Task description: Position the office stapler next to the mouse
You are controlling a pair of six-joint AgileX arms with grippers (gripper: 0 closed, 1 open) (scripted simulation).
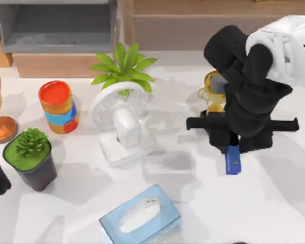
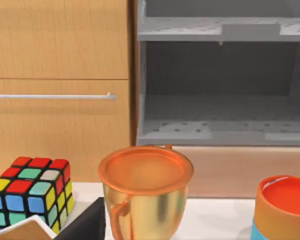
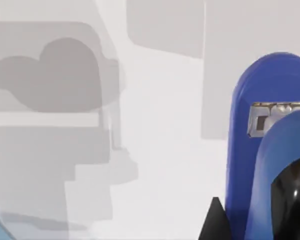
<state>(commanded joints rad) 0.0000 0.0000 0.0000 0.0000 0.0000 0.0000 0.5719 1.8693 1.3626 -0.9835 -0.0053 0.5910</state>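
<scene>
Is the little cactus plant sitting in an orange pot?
No, in the top view the small green plant sits in a dark grey pot; the orange thing nearby is a striped cup.

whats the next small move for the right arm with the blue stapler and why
Probably carry it a little to the left and toward the front. The right gripper sits over the stapler at the table's right side, a black finger against its body, so it looks gripped. A mouse isn't visible, so a small shift seems safest. The left arm is parked at the left edge.
</scene>
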